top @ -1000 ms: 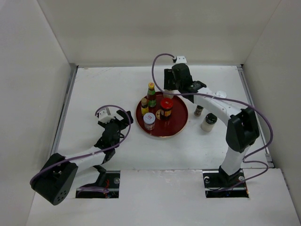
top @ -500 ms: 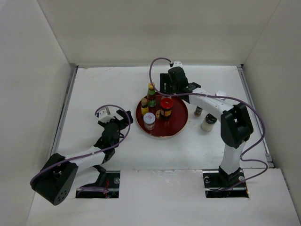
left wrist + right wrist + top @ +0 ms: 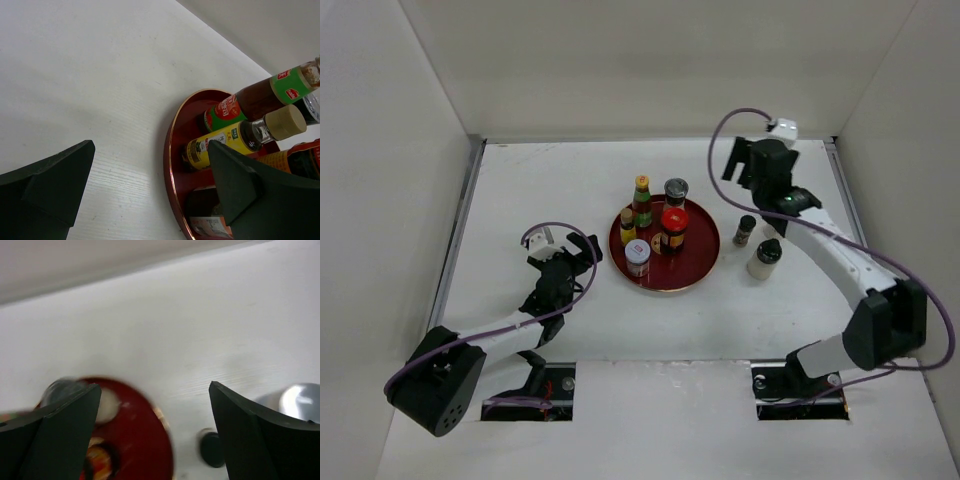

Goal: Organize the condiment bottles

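The right fingers (image 3: pixel 740 168) hang wide apart and empty above the table (image 3: pixel 540 190). Below them, toward the finger on the wrist view's right, stand the small dark bottle (image 3: pixel 745 230) and the white bottle (image 3: pixel 764 260). Both are off the red tray (image 3: pixel 702 256), which lies toward the other finger with five bottles (image 3: pixel 673 228) aboard. The white bottle looks like the next pick: descend straight, straddle it under the cap, close gently, and lift clear of the rim. The left fingers (image 3: pixel 582 250), also open and empty, rest just short of the tray.
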Motion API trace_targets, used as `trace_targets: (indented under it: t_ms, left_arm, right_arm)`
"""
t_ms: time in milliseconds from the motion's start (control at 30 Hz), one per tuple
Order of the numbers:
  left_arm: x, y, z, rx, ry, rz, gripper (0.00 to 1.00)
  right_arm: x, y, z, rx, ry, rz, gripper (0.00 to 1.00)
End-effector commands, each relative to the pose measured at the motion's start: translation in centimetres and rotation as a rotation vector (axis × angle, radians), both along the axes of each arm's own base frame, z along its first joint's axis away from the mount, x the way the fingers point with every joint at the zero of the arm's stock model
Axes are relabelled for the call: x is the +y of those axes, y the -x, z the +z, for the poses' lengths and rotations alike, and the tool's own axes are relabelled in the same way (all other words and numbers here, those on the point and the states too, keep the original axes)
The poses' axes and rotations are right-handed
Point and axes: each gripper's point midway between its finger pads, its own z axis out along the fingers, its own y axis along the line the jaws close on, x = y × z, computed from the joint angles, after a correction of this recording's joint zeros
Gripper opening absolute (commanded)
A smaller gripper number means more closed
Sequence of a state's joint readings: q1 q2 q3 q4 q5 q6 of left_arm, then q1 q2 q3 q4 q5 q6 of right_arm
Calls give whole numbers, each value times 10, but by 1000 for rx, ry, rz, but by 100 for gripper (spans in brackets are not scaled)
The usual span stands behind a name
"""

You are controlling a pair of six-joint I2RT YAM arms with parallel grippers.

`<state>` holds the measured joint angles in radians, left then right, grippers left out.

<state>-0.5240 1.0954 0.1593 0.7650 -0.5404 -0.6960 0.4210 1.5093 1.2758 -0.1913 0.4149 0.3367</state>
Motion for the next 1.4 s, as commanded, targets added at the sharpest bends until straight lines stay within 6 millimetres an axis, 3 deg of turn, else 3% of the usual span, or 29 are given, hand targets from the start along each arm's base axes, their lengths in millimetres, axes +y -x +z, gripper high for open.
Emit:
trace_targets:
  t_ms: [0, 67, 167, 367, 533, 600, 700, 800, 867, 967, 1033, 1133, 1233, 1367]
  left_arm:
    - [-2, -2, 13, -48, 38, -8, 100]
    - [-2, -2, 14, -49, 40, -8, 100]
    - [-3, -2, 13, -48, 40, -11, 100]
    - [-4, -2, 12, -43, 38, -14, 100]
    - [-4, -2, 12, -43, 38, -14, 100]
    - [-5, -2, 11, -41, 38, -20, 100]
    - [-5, -3, 12, -44, 39, -20, 100]
    - [-4, -2, 12, -44, 39, -19, 100]
    - [-3, -3, 12, -44, 39, -16, 100]
    - [-3, -3, 12, -44, 39, -16, 100]
    - [-3, -3, 12, -43, 39, -17, 100]
    - [-4, -3, 11, -41, 38, -19, 100]
    - [-3, -2, 12, -44, 40, -19, 100]
    - [-3, -2, 12, -43, 39, -17, 100]
  right_arm:
    - [-98, 18, 15, -77, 82, -338, 98]
    - [-133, 29, 4, -52, 131, -437, 100]
    - [-162, 40, -23, 25, 157, -496, 100]
    - [-153, 36, -57, 105, 120, -439, 100]
    - [-162, 31, -80, 140, 95, -457, 100]
    - [-161, 24, -86, 135, 63, -438, 93]
    - [-161, 15, -81, 90, 28, -423, 73]
    - [-161, 12, -61, 28, 7, -414, 55]
    - [-163, 15, -36, -31, -4, -424, 51]
    - [-170, 26, 19, -154, 2, -461, 50]
    - [-155, 32, 52, -226, 10, -423, 51]
    - [-115, 32, 80, -281, 26, -307, 52]
    - [-67, 29, 82, -279, 11, -189, 52]
    - [-6, 22, 67, -243, -35, -44, 52]
